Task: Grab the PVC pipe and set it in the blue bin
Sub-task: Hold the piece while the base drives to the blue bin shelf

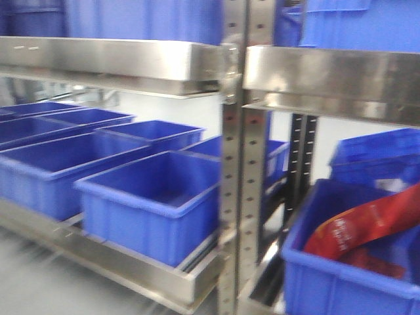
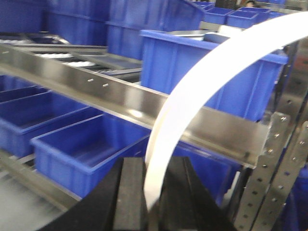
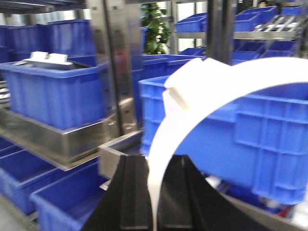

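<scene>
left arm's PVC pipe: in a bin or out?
Out. The PVC pipe is clamped in the left gripper and arcs up in front of the shelf rail, inside no bin.

Clamped on the lower end of the off-white PVC pipe (image 2: 192, 84) with the left gripper's (image 2: 153, 192) black fingers (image 2: 130, 192), at the bottom edge. Arcing up and rightward from there, across a steel shelf rail (image 2: 110, 94) and past a blue bin (image 2: 168, 60) on the shelf above. Below the rail, open blue bins (image 2: 72, 154) in rows.
</scene>
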Robot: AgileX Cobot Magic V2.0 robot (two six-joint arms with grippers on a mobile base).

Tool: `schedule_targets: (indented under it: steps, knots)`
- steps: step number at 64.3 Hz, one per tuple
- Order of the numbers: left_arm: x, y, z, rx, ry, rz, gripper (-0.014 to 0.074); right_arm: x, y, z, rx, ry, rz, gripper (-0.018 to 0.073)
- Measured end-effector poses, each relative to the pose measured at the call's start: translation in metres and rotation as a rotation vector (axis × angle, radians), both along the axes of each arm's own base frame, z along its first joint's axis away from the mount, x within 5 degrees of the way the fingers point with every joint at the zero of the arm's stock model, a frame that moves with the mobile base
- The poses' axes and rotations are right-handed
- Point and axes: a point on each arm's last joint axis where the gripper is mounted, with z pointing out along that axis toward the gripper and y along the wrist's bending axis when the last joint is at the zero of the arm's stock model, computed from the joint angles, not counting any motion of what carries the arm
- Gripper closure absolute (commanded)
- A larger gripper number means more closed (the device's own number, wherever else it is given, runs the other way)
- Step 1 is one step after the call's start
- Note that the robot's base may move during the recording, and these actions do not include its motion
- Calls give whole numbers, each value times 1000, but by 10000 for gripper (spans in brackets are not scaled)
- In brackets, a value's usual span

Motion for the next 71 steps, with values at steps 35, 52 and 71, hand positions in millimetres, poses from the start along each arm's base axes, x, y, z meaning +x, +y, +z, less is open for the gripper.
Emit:
schedule_targets:
  steps: [35,52,71]
  knots:
    - [0,0,0,0,0,0,707,0,0,0,0,0,0,711]
    - [0,0,0,0,0,0,707,0,0,0,0,0,0,711]
    - [0,0,0,0,0,0,707,0,0,0,0,0,0,711]
